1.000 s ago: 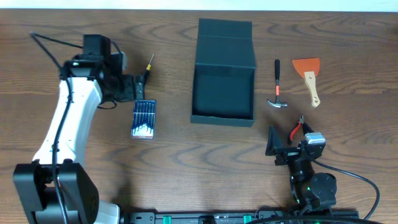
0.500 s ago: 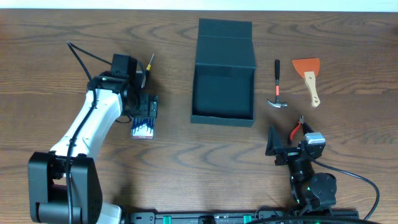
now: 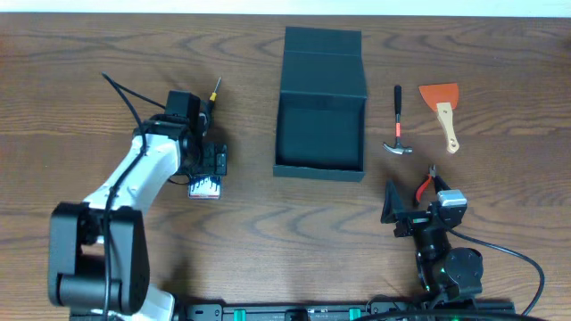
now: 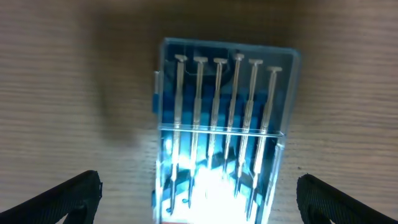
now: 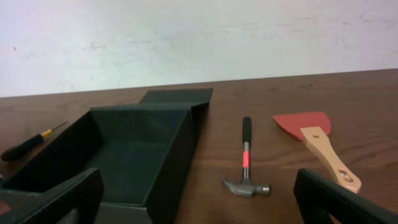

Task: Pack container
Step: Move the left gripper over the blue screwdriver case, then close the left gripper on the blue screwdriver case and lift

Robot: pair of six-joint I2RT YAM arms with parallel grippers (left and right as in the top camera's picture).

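The dark container (image 3: pixel 319 134) stands open at the table's centre, its flap lid (image 3: pixel 323 61) folded back; it also shows in the right wrist view (image 5: pixel 124 155). My left gripper (image 3: pixel 209 162) is open directly over the blue screwdriver-set case (image 3: pixel 205 183), whose clear lid and several drivers fill the left wrist view (image 4: pixel 221 124), with a finger on each side of it. My right gripper (image 3: pixel 406 214) is open and empty near the front edge. A small hammer (image 3: pixel 398 125) also shows in the right wrist view (image 5: pixel 246 168).
An orange scraper with a wooden handle (image 3: pixel 443 111) lies at the far right. Red-handled pliers (image 3: pixel 426 185) lie next to the right arm. A black and yellow screwdriver (image 3: pixel 211 96) lies behind the left gripper.
My left arm has swung right and toward the front, bringing its gripper from beside the loose screwdriver to over the blue case. The right arm has not moved.
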